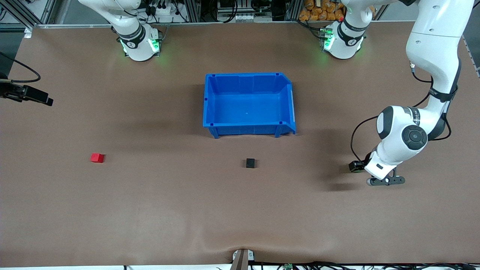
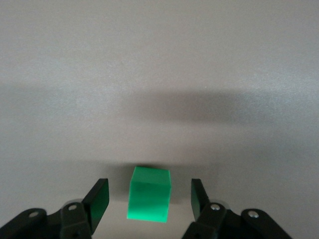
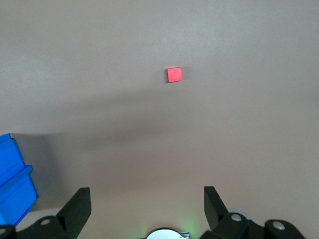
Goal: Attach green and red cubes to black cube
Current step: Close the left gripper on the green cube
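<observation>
The green cube (image 2: 149, 194) rests on the brown table between the fingers of my left gripper (image 2: 149, 185), which is low over the left arm's end of the table. A gap shows on each side of the cube, so the gripper is open around it and not touching. In the front view the arm's hand hides the green cube. The black cube (image 1: 250, 163) sits mid-table, nearer the front camera than the blue bin. The red cube (image 1: 97, 158) (image 3: 174, 74) lies toward the right arm's end. My right gripper (image 3: 145, 191) hangs high over that end, open and empty.
A blue bin (image 1: 249, 129) (image 3: 12, 184) stands empty at the table's middle, between the robot bases and the black cube. The brown table top is flat near the front edge (image 1: 240, 243).
</observation>
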